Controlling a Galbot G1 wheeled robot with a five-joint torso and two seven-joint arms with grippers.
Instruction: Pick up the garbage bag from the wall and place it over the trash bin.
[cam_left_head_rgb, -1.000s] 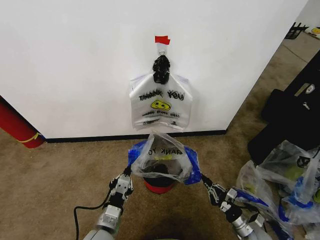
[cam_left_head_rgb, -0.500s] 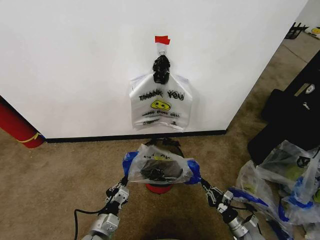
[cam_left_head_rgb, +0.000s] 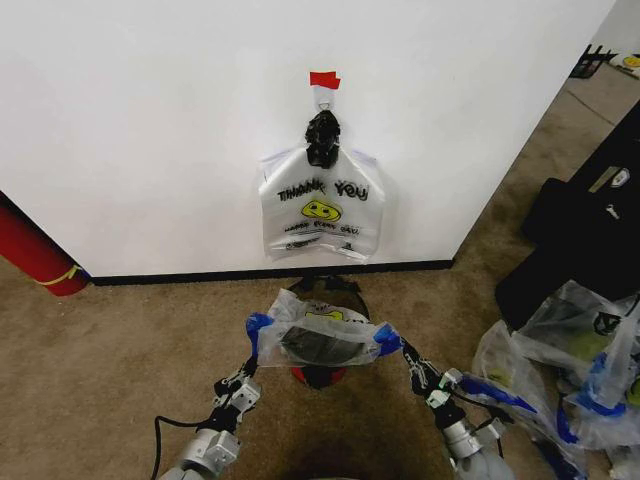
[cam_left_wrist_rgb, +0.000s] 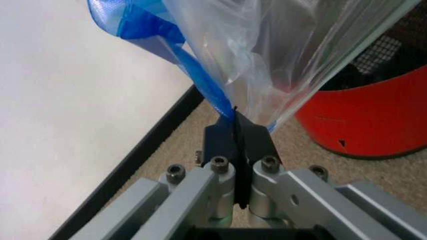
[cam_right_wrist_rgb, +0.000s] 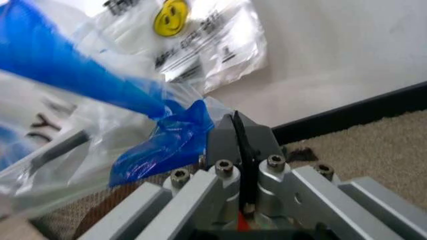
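Head view: white wall (cam_left_head_rgb: 150, 120) behind, "THANK YOU" bag (cam_left_head_rgb: 321, 205) hanging on its hook. In front of that wall, trash bin (cam_left_head_rgb: 318, 352) on the carpet, garbage bag (cam_left_head_rgb: 318, 335) stretched open right over its rim. Left of the bin, left claw (cam_left_head_rgb: 247, 368) pinched tight on a blue handle; right of it, right claw (cam_left_head_rgb: 408, 354) clamped on the other. Risk here: thin film slipping from a pinch, or snagging on wire mesh and tipping the light bin.
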